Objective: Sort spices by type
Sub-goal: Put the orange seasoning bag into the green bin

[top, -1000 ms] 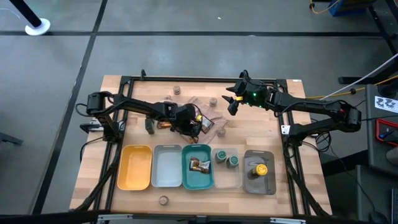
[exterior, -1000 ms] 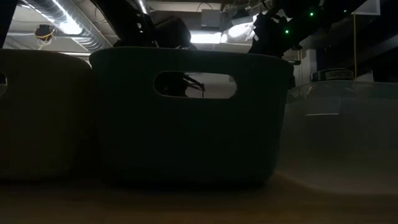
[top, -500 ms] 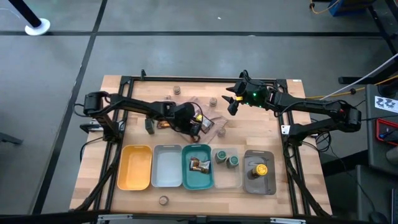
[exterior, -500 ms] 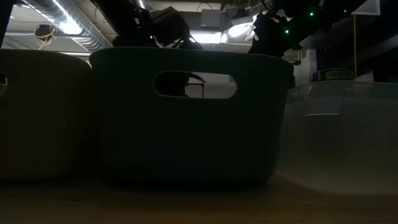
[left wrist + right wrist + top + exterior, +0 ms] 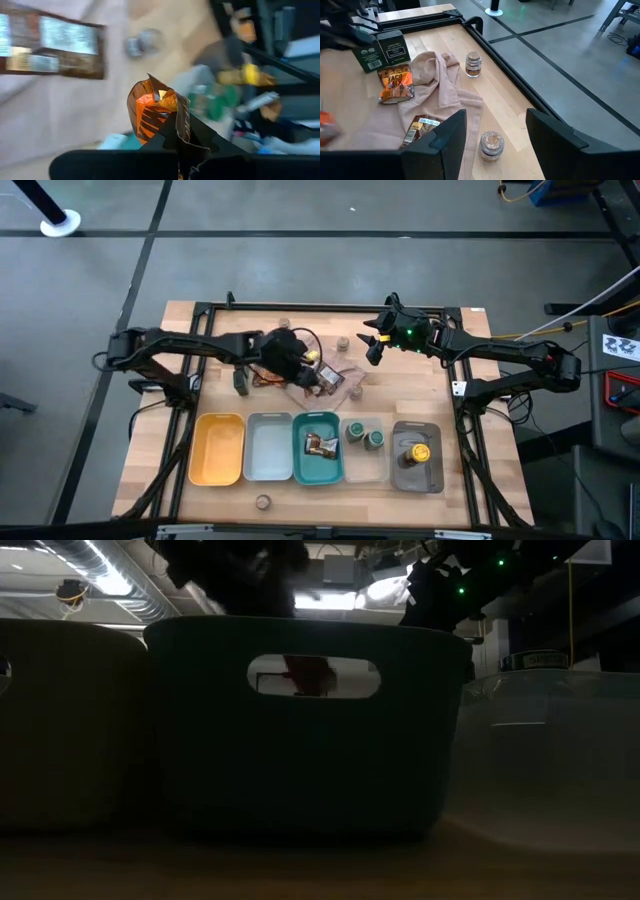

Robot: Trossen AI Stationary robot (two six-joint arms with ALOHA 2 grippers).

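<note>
My left gripper [image 5: 303, 368] is over the beige-pink cloth [image 5: 345, 375], just beyond the trays, and is shut on an orange-brown packet [image 5: 157, 112]. That packet shows reddish through the teal tray's handle slot [image 5: 305, 675]. On the cloth lie another orange packet and a brown packet; a black block [image 5: 382, 50] stands on the wood left of it. Jars [image 5: 491, 146] [image 5: 473, 64] stand on the wood by the far edge. My right gripper [image 5: 372, 345] [image 5: 492, 137] is open, above the table's far side, touching nothing. My left gripper pinches the orange-brown packet by one crumpled end [image 5: 175, 137] between its two fingers [image 5: 210, 150]. The rest of the packet sticks out past the fingertips, creased and folded. It is lifted off the cloth, in the air beyond the teal tray.
Along the near side stand a yellow tray [image 5: 217, 448], a pale grey tray [image 5: 268, 447], a teal tray [image 5: 318, 462] with packets in it, a clear tray [image 5: 365, 465] with green-lidded jars, and a grey tray [image 5: 417, 472] with a yellow-lidded jar. One jar [image 5: 263, 502] stands alone by the near edge.
My left gripper has risen from the cloth and drawn back a little toward the table's far left, taking the orange-brown packet up with it. In the low view the fingers have left the teal tray's slot and the packet shows there instead. The right arm stayed still.
</note>
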